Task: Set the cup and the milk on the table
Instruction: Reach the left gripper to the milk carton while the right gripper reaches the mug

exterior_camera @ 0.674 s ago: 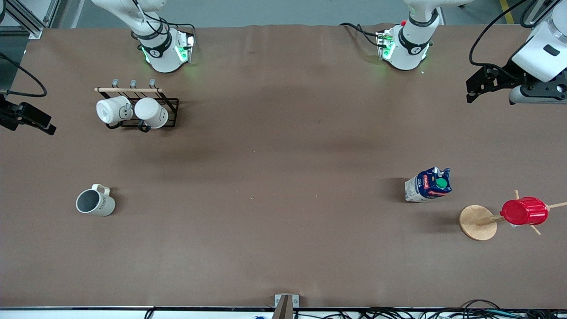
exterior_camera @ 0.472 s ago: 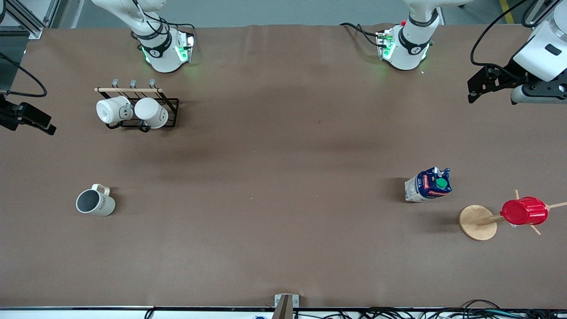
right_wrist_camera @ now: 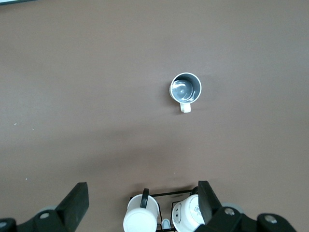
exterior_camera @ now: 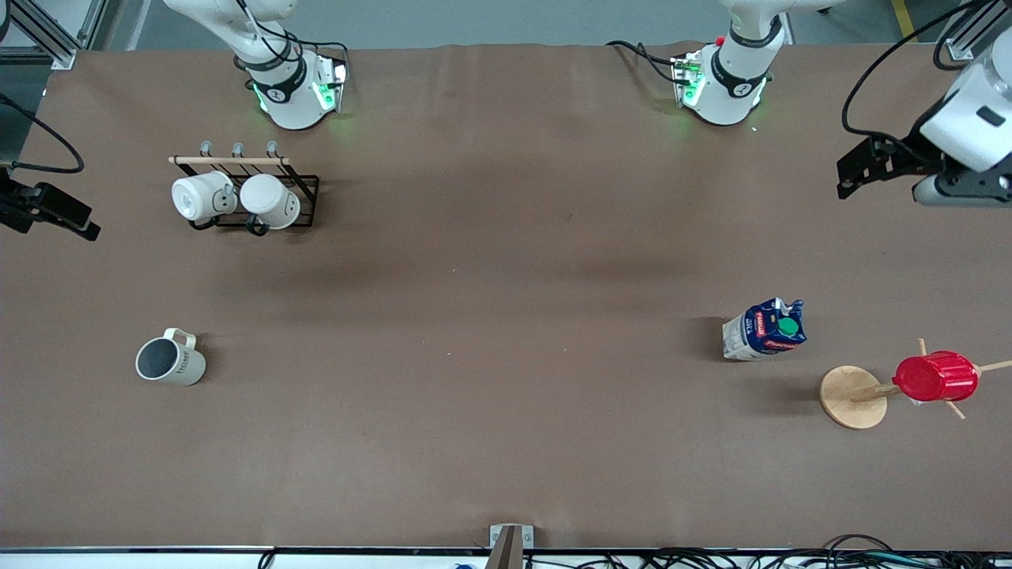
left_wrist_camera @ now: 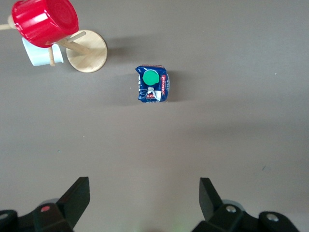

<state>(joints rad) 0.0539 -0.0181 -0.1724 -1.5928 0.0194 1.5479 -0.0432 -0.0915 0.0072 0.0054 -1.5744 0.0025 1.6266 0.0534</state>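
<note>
One red cup (exterior_camera: 935, 377) stands beside the milk (exterior_camera: 764, 329).

The table (exterior_camera: 506, 411) looks matt brown, faintly creased (like cloth). The cup (exterior_camera: 169, 362) seems glazed; the stand (exterior_camera: 852, 397) is wood.

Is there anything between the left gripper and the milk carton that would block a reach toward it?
Nothing visible. The left gripper, open, hangs over bare table at the left arm's end, and only brown surface lies between it and the milk. The wooden stand with the red cup stands beside the carton, nearer the front camera, off that path.
</note>
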